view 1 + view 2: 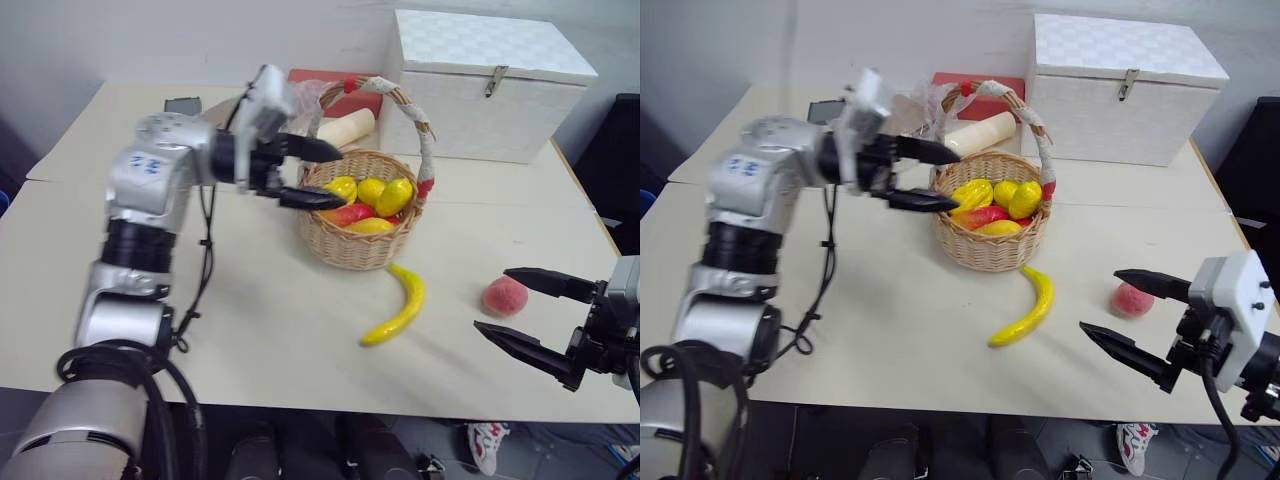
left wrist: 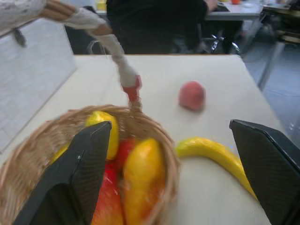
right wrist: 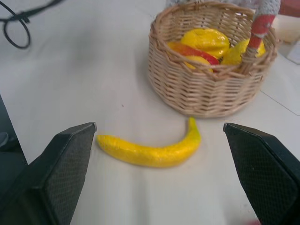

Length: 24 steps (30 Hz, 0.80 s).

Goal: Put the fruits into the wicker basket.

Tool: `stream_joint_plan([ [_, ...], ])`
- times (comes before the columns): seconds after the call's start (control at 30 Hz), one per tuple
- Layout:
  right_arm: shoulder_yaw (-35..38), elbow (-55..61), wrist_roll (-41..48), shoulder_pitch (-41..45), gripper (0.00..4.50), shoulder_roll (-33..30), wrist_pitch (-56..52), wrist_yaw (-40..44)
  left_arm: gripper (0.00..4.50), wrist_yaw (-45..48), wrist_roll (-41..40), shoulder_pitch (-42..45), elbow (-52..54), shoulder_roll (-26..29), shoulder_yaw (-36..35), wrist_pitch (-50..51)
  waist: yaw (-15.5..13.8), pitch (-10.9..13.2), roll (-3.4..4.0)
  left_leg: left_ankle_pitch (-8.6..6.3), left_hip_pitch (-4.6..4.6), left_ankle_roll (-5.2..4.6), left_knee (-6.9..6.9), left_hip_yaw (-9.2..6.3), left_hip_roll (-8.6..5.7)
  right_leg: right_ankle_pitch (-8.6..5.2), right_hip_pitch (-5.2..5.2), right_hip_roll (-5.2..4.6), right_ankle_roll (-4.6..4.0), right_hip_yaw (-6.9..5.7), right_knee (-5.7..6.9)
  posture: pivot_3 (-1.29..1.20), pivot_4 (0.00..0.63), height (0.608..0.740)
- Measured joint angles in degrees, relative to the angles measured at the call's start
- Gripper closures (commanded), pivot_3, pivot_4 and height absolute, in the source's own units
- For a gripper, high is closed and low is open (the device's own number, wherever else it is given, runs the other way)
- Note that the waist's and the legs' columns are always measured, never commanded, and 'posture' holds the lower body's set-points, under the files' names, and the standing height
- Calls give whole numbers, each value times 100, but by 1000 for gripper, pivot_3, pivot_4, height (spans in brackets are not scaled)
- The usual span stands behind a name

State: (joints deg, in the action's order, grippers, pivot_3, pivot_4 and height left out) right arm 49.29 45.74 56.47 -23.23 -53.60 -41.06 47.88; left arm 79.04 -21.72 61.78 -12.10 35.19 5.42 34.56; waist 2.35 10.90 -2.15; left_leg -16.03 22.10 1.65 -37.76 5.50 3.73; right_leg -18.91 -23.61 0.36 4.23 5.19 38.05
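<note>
At frame centre the basket (image 1: 358, 225) holds fruit, white box (image 1: 480, 85) behind, banana (image 1: 397, 305) and peach (image 1: 505, 296) outside; left gripper (image 1: 322, 172) and right gripper (image 1: 527, 315) gape empty.

Even bright light, blurred wrist views

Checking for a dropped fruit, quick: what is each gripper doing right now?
Left gripper: open, holding nothing, beside the wicker basket.
Right gripper: open, empty, near the peach.
</note>
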Motion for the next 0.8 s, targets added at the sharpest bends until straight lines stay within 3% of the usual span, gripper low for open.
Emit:
stream_joint_plan([
  [0.1,176,-50,-286,-304,0,-13,70,323,266,694,-138,-515,548,870,6,20,-11,0,0,-8,-5,-17,-12,-6,-4,1,15,-2,-2,-6,-3,0,150,740],
  [0.2,71,-113,-712,-378,0,-69,275,632,266,701,-131,-914,904,1386,93,-167,-51,-1,-2,-30,-2,-56,-22,-9,-6,3,22,-6,3,-8,-10,0,150,740],
  [0.3,-554,-227,-1268,-136,0,-319,628,781,266,697,-135,-1056,1126,1397,221,-282,-78,-2,-5,-38,6,-70,-33,-8,-15,7,21,-3,9,-9,-15,0,150,740],
  [0.4,-1694,-618,-1837,591,0,-509,1046,858,266,688,-202,-1110,1393,1226,270,-273,-59,-3,-11,-41,12,-76,-39,-3,-16,9,17,-2,14,-5,-19,0,150,740],
  [0.6,-3512,-1858,-2801,1982,0,-550,1861,1338,266,585,-402,-1190,1827,1137,262,-88,-16,1,-5,-42,10,-76,-35,2,-9,7,5,2,10,6,-13,0,150,740],
  [0.8,-4819,-2942,-3543,3231,0,-424,2468,2019,266,450,-502,-1291,1944,1204,218,26,16,2,-3,-42,8,-74,-41,6,-6,7,3,0,9,9,-7,0,150,740],
])
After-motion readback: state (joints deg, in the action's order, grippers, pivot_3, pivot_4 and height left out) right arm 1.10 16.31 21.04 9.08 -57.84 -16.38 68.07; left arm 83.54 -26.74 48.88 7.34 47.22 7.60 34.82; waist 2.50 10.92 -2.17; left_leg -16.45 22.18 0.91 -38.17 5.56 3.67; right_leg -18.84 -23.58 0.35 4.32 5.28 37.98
